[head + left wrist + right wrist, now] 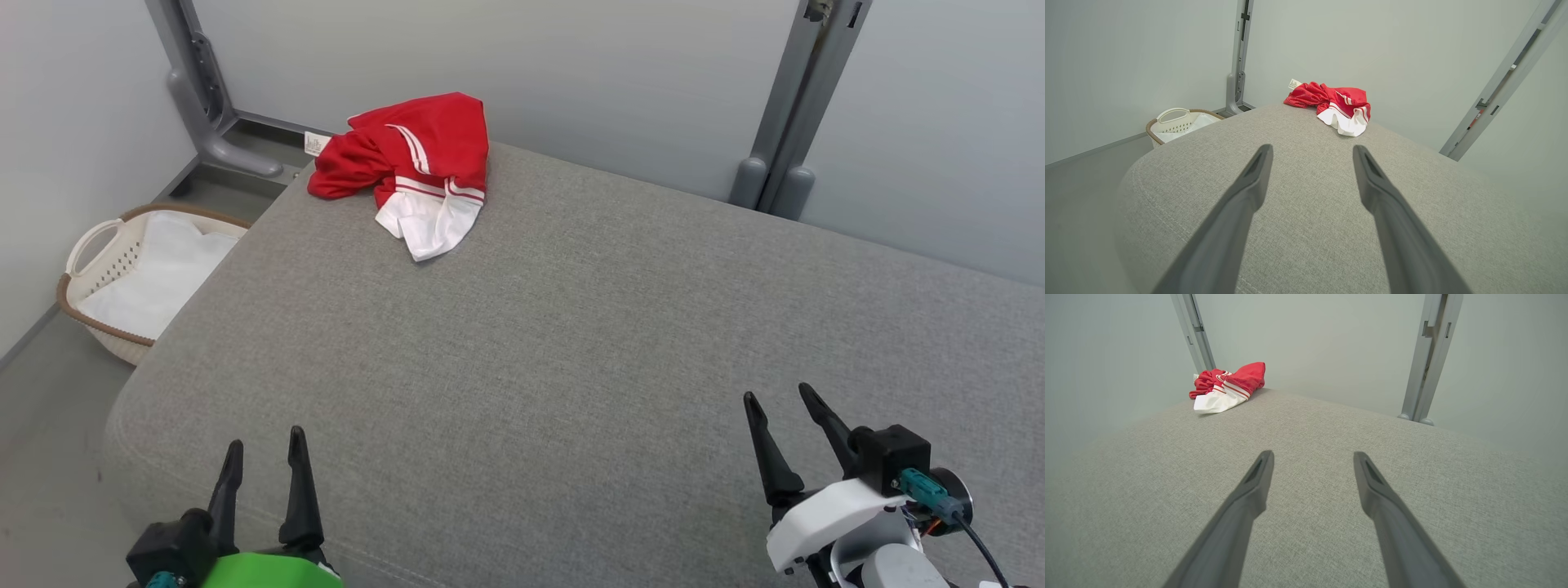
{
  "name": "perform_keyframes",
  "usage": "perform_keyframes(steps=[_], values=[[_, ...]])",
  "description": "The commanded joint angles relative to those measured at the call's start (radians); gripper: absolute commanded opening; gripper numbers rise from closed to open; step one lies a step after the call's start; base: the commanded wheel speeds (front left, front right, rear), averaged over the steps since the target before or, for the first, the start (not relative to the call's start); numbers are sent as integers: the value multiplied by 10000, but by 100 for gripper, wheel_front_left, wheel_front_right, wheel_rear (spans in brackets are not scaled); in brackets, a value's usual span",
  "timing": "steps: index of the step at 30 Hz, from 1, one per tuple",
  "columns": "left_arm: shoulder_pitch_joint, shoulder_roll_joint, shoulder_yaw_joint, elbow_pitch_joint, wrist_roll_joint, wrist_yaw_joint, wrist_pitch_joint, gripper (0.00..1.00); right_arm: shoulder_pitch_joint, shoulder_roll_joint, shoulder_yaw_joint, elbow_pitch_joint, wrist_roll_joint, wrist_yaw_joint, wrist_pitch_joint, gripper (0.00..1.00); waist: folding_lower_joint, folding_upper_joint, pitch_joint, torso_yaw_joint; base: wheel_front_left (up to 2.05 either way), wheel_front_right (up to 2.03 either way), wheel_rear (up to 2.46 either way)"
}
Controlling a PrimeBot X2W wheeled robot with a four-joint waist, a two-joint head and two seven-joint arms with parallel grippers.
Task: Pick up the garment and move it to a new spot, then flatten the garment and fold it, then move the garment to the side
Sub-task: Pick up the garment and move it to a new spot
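Both spread wide and empty: left gripper (265, 438), right gripper (776, 393). Pickup pending; garment (408, 163) lies far ahead, requiring forward reach.

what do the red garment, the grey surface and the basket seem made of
Red garment: thin, faintly shiny fabric, likely synthetic sportswear, from its soft crumples and sheen. Grey surface: matte woven upholstery, with visible coarse weave and a stitched seam. Basket: probably white moulded plastic, with perforated walls and a brown woven-looking rim.
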Motion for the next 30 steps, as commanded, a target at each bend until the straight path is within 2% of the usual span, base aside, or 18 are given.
perform_keyframes(steps=[1, 6, 11, 17, 23, 30], values=[[-211, 73, 138, -82, 34, -73, -1, 100, 68, -46, -16, -69, -54, -15, -45, 100, 0, 0, 44, -138, 0, 0, 0], [-890, 483, 510, -503, 182, -193, -1, 100, -39, -46, -73, -229, -303, -15, -45, 100, 0, 0, 286, -437, 0, 0, 0], [-2309, 1421, 891, -956, 343, -279, 75, 100, -437, -46, -83, -406, -681, -15, -45, 100, 0, 0, 890, -932, 0, 0, 0], [-4542, 2364, 1185, -960, 210, -343, 758, 100, -1078, -46, 15, -603, -1150, -15, -45, 100, 0, 0, 1869, -1661, 0, 0, 0], [-6950, 2773, 1121, 736, -178, -435, 1078, 100, -1737, -46, 98, -795, -1672, -15, -36, 100, 0, 0, 3038, -2394, 0, 0, 0], [-8937, 2789, 830, 3631, -429, -526, 1093, 100, -2332, -44, 31, -1263, -2212, -15, 168, 100, 0, 0, 4323, -3036, 0, 0, 0]])
